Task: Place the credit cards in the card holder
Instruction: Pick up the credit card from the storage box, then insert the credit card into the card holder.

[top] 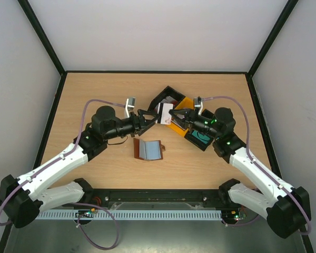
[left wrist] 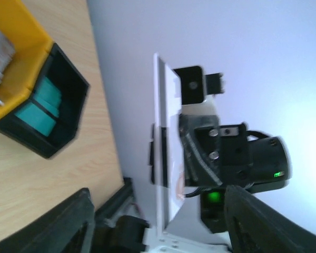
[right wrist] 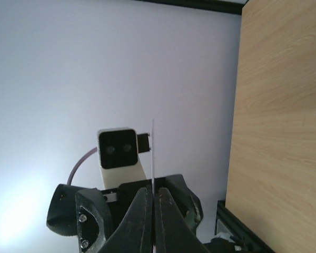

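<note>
A white credit card (top: 165, 113) hangs in the air above the bin tray, and my right gripper (top: 173, 115) is shut on its right edge. In the right wrist view the card (right wrist: 153, 153) shows edge-on, pinched between the closed fingers (right wrist: 142, 221). My left gripper (top: 151, 117) faces it from the left, open. In the left wrist view its fingers (left wrist: 63, 226) stand wide apart on either side of the card's near end (left wrist: 166, 142), not touching it. The brown card holder (top: 149, 149) lies open on the table below. Teal credit cards (left wrist: 42, 105) stand in the tray.
The black-and-yellow bin tray (top: 185, 103) sits at the middle back of the table, under both grippers, with a yellow compartment (left wrist: 26, 74) and a black one holding teal cards (top: 200, 138). Black frame rails border the table.
</note>
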`<action>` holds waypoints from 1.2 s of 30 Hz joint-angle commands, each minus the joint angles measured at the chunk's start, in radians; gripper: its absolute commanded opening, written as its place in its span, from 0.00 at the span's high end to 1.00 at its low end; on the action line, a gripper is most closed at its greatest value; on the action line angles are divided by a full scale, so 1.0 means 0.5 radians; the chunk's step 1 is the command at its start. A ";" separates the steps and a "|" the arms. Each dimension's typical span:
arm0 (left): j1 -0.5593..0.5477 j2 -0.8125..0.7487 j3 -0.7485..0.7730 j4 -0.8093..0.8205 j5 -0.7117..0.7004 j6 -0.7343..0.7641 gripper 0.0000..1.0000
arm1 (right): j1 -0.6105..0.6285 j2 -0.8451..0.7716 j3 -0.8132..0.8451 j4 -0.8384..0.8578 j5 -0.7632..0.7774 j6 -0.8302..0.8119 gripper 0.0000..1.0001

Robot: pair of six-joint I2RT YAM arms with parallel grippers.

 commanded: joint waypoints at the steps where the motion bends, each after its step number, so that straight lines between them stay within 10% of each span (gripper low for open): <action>1: -0.054 -0.002 -0.030 0.234 0.140 -0.135 0.37 | 0.058 -0.089 -0.092 0.174 -0.065 0.151 0.98; 15: -0.073 0.047 -0.149 0.292 0.140 -0.001 0.97 | 0.077 -0.199 -0.248 0.156 -0.184 0.059 0.98; 22: -0.073 -0.081 -0.274 -0.207 -0.373 0.369 0.98 | 0.080 -0.188 -0.194 -0.357 0.060 -0.420 0.52; 36: -0.073 -0.090 -0.872 0.058 -0.641 0.401 0.98 | 0.687 0.349 -0.015 -1.053 1.447 -1.098 0.43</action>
